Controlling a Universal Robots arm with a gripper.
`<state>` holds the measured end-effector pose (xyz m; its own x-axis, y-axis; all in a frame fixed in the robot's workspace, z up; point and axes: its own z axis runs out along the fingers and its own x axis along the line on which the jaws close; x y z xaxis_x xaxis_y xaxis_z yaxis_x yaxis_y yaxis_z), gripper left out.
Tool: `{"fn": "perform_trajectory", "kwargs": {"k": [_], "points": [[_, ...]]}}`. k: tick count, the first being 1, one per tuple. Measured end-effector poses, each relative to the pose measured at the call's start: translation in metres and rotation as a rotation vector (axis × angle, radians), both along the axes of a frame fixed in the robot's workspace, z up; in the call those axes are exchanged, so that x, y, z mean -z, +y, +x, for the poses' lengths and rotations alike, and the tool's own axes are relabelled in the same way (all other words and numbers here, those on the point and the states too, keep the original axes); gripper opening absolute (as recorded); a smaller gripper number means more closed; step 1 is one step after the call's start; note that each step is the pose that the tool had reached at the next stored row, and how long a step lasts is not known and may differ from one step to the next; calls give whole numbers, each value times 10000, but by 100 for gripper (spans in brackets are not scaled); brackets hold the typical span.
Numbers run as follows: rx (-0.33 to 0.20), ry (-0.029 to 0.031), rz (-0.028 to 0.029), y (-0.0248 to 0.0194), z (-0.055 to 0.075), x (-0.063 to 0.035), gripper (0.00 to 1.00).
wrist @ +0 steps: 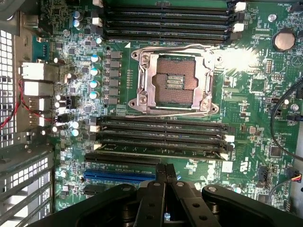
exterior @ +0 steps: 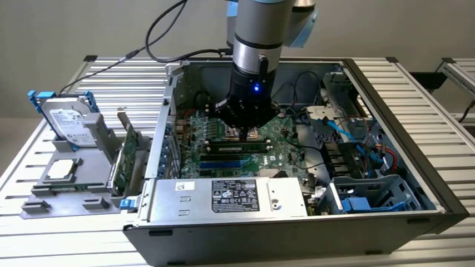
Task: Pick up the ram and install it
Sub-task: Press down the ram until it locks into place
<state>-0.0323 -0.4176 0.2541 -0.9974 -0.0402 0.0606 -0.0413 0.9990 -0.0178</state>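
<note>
Hovering inside the open computer case (exterior: pixel 386 183), the pincer (exterior: pixel 248 131) has its two black fingers (wrist: pixel 161 177) pressed flat together with no gap between them and nothing held. In the wrist view the fingertips meet as a narrow dark wedge just above the motherboard (wrist: pixel 246 94), near the blue expansion slot (wrist: pixel 118 176) and the lower bank of black memory slots (wrist: pixel 161 135).

The ram (exterior: pixel 239 148) sits in a memory slot directly below the pincer in the exterior view: a long, narrow stick with a row of dark chips, lying level in line with the neighbouring slots. In the wrist view a thin green strip (wrist: pixel 156 152) occupies the slot of the lower bank nearest the fingers. Whether its end latches are fully closed cannot be told.

The motherboard is green and densely populated, with small cylindrical capacitors (wrist: pixel 94 71) and a square, metal-framed processor socket (wrist: pixel 174 79) between the two banks of memory slots. A boxy metal power supply (exterior: pixel 230 197) with a printed label fills the front of the case.

On the slatted metal tabletop (exterior: pixel 52 245), at the exterior view's left, a grey holder (exterior: pixel 59 192) carries a silver hard drive (exterior: pixel 68 123) with blue rails and an upright green expansion card (exterior: pixel 128 161).
</note>
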Motion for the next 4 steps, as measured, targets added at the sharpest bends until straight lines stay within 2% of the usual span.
{"fn": "perform_trajectory", "kwargs": {"k": [4], "points": [[0, 0, 0, 0, 0, 0, 11]]}}
